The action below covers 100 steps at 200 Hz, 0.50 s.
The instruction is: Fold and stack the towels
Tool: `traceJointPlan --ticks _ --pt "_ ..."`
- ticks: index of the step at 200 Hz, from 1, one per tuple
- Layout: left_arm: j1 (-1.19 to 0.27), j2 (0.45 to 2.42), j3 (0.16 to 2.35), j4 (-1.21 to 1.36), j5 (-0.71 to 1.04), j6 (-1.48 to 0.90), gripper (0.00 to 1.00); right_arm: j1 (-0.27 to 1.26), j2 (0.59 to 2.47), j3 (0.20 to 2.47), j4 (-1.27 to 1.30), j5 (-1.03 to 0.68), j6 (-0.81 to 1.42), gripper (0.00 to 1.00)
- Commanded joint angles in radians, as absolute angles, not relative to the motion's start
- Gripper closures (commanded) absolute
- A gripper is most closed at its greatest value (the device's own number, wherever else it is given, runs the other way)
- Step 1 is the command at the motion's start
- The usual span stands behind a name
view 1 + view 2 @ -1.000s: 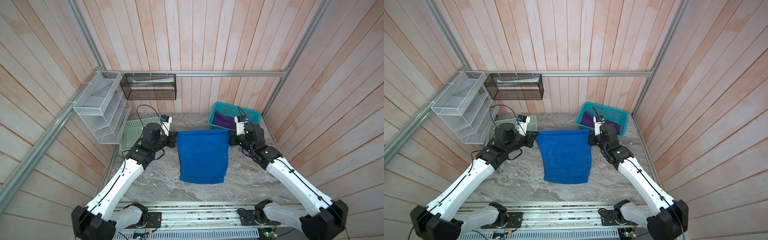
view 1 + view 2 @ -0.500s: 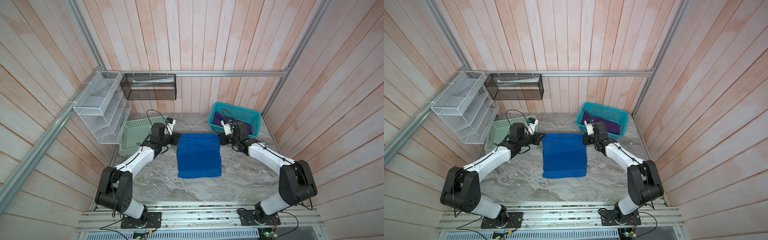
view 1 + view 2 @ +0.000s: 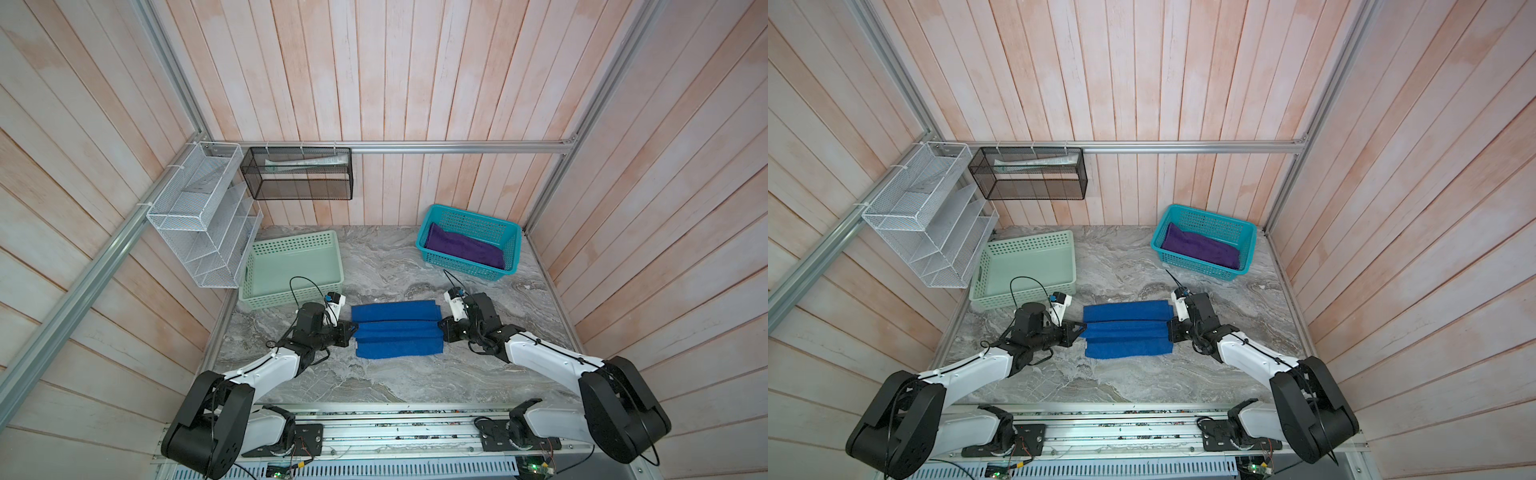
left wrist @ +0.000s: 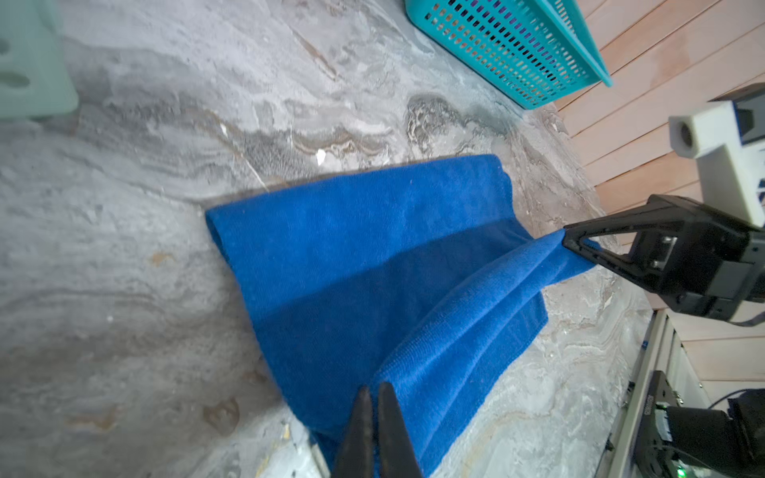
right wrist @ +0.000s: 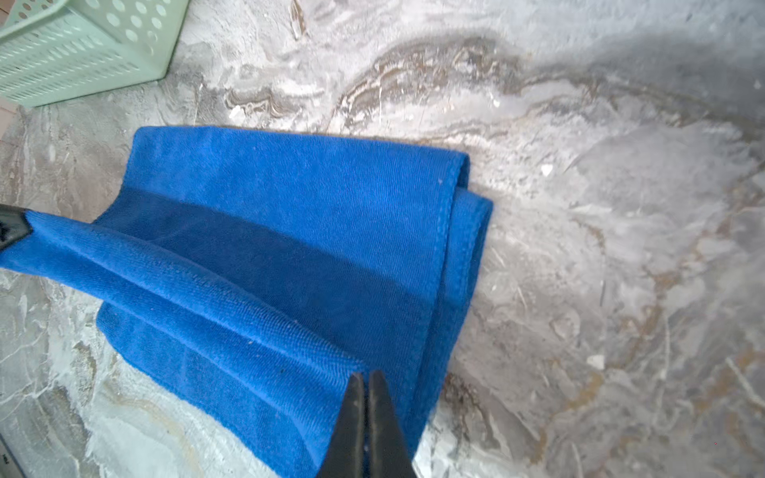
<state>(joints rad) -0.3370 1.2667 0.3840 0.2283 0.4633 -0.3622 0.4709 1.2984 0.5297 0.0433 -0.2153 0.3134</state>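
- a booth walled in pale pink-washed wooden planks point(image 3: 374, 83), floored with a grey veined marble-look tabletop point(image 3: 386, 266); aluminium rails frame the corners.
- a tube lies in the black mesh wall basket point(image 3: 299, 189); its print is too small to read.
- both arms lie low, white forearms reaching out from the near rail, wrists turned inward so the two grippers face each other.
- left gripper point(image 3: 354, 328): black pointed fingers pressed together, clamped on one short end of the royal blue towel point(image 3: 397, 328).
- right gripper point(image 3: 441, 330): fingers likewise pressed together, clamped on the opposite short end of the same towel.
- the blue towel lies between the two grippers on the marble, folded into a long band of layered, soft ribbed terry with stitched hems.
- the wrist views show a pinched ridge of cloth drawn taut from one gripper to the other, raised over the flat layers beneath.
- the purple towel point(image 3: 461, 249) lies in the teal slotted plastic basket point(image 3: 469, 270), beyond the right gripper and well apart from it.
- a mint-green perforated plastic basket point(image 3: 274, 297) sits just beyond the left gripper, near its wrist.
- a white wire-mesh tiered rack point(image 3: 199, 216) hangs on the wall further out past the left arm.
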Motion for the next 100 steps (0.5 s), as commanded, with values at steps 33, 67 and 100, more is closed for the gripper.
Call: traceJointPlan --ticks 33,67,100 --pt "-0.342 1.176 0.355 0.199 0.427 -0.412 0.74 0.511 1.195 0.534 -0.033 -0.196 0.382 0.78" --pt "-0.342 1.002 0.360 0.063 0.376 -0.421 0.63 0.530 1.042 0.546 -0.163 -0.162 0.442 0.64" --pt "-0.339 0.965 0.369 0.015 0.346 -0.467 0.60 0.526 0.984 0.523 -0.155 -0.088 0.517 0.58"
